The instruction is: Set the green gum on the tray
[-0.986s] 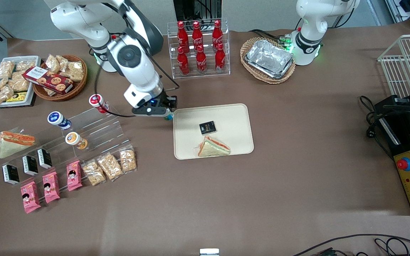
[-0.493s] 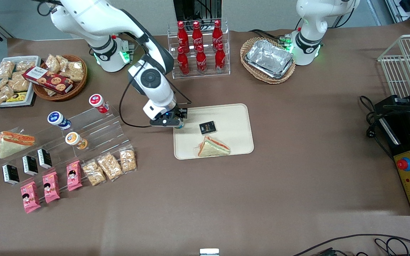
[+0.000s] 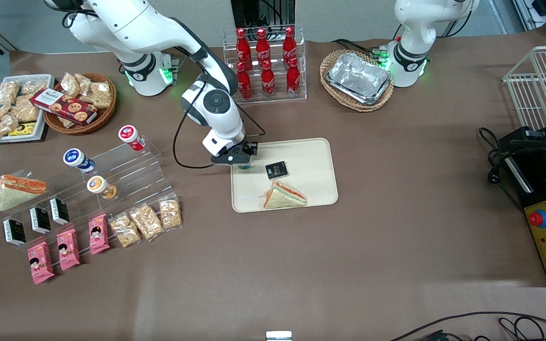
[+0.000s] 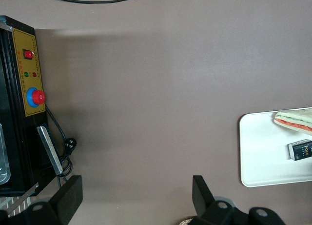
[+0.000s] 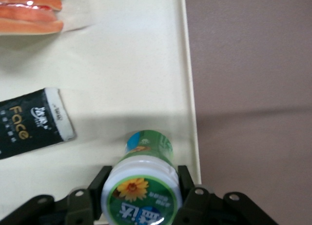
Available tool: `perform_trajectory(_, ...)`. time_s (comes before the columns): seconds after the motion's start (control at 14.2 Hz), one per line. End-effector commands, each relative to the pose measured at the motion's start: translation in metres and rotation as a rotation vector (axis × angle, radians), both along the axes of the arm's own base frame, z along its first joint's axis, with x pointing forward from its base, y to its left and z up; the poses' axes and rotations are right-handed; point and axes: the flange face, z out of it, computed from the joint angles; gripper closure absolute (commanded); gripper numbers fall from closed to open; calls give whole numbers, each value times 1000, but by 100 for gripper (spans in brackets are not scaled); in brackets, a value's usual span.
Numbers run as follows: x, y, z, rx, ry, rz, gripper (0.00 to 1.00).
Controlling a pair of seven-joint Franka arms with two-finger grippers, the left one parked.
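My gripper [image 3: 241,164] [image 5: 141,183] is shut on the green gum [image 5: 142,188], a small green canister with a white-rimmed lid showing a yellow flower. Its fingers [image 5: 186,183] press on both sides of the lid. In the front view the green gum [image 3: 243,166] peeks out under the gripper. It hangs over the cream-beige tray [image 3: 308,151] [image 5: 146,78], just inside the tray's edge toward the working arm's end. On the tray lie a black packet [image 3: 277,170] [image 5: 31,122] and a wrapped sandwich [image 3: 284,195] [image 5: 29,12].
A clear stepped stand [image 3: 126,166] holds red-lidded [image 3: 130,135], blue-lidded [image 3: 76,158] and orange-lidded [image 3: 98,185] canisters. Snack bags [image 3: 146,221] lie in front of it. A rack of cola bottles [image 3: 264,64] and a basket of foil trays [image 3: 357,79] stand farther from the camera.
My gripper has carried the green gum from beside the stepped stand toward the parked arm's end and now holds it over the tray's edge.
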Motion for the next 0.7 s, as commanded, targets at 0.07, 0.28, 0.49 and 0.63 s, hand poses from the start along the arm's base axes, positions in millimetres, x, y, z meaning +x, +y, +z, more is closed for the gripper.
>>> perform_trajectory(0.07, 6, 12, -3, 4, -14, -7, 0)
perform_trajectory(0.28, 9, 9, 0, 4, -18, -8, 0)
perform_trajectory(0.49, 19, 1, 34, -4, -51, -20, 0)
perform_trajectory(0.63, 43, -18, 77, -55, -62, -49, 0)
